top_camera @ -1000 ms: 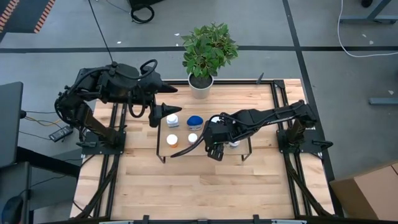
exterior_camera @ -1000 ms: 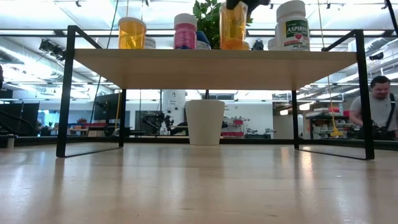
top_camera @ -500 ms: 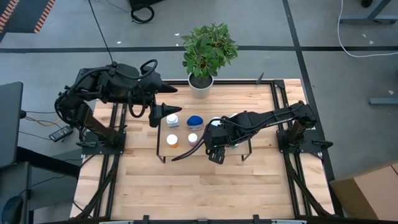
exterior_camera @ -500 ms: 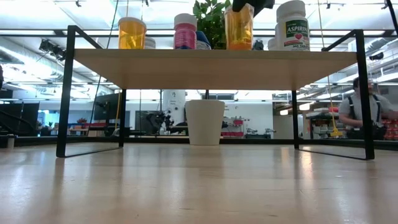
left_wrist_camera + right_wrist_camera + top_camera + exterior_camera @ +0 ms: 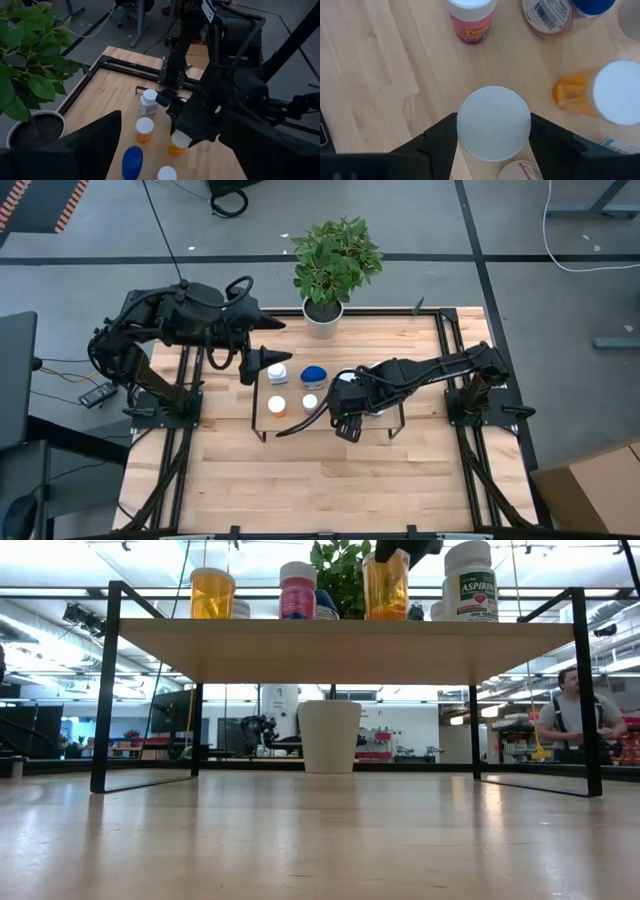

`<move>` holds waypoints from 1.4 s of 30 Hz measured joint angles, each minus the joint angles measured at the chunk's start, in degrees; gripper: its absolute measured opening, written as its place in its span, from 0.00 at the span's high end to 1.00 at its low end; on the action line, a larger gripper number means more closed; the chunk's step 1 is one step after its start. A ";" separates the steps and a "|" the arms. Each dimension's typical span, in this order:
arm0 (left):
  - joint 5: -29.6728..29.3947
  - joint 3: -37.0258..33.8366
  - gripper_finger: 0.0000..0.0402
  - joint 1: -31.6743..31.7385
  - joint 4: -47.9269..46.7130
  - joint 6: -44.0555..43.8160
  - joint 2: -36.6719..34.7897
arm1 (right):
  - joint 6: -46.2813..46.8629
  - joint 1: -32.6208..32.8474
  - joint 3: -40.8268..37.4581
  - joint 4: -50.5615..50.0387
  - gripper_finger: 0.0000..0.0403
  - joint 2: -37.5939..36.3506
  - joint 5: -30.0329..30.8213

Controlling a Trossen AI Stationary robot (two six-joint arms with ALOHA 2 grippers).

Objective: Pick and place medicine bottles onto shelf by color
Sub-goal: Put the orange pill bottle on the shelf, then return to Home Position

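So the right gripper (image 5: 346,416) is over the shelf (image 5: 330,638), clamped on the white cap of an orange bottle (image 5: 385,585). From table level that bottle's base sits right at the shelf surface, can't tell if it's actually touching. In the right wrist view the fingers (image 5: 442,137) hug the cap on both sides.

It's crowded up there. Just beside the held one is an aspirin bottle (image 5: 470,582) with a white cap. Toward the other end there's a pink-labelled bottle (image 5: 298,590), and near that corner a second orange bottle (image 5: 212,592). From above you can also see a blue oval bottle (image 5: 313,374) and a white-capped one (image 5: 277,373) along the back of the shelf.

The left gripper (image 5: 275,358) hangs off at the shelf's left back corner, fingers spread wide, nothing in them.

Behind the shelf is a potted plant (image 5: 333,265) in a white pot. A person (image 5: 577,720) stands far back in the room.
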 joint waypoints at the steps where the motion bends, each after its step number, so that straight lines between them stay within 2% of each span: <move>1: 0.02 0.00 0.12 -0.13 0.00 0.00 0.00 | 0.00 0.00 0.00 -0.06 0.42 0.00 0.00; 11: 0.01 0.00 0.12 -0.14 -1.81 0.02 0.00 | 1.25 -0.02 0.00 -0.41 0.34 0.00 0.03; 22: 0.01 0.02 0.12 -0.16 -4.73 0.02 0.00 | 5.94 0.01 1.41 -0.68 0.34 0.00 -0.54; 36: 0.00 0.02 0.12 1.23 0.90 1.19 0.26 | 9.20 0.98 12.14 -9.26 0.34 0.00 -0.94; 38: 0.00 0.02 0.12 1.32 2.62 1.61 0.28 | 9.61 0.81 14.80 -9.43 0.34 -0.09 0.31; 42: 0.04 0.02 0.17 1.73 4.03 2.90 0.27 | 10.77 0.76 21.60 -9.79 0.36 -0.03 6.84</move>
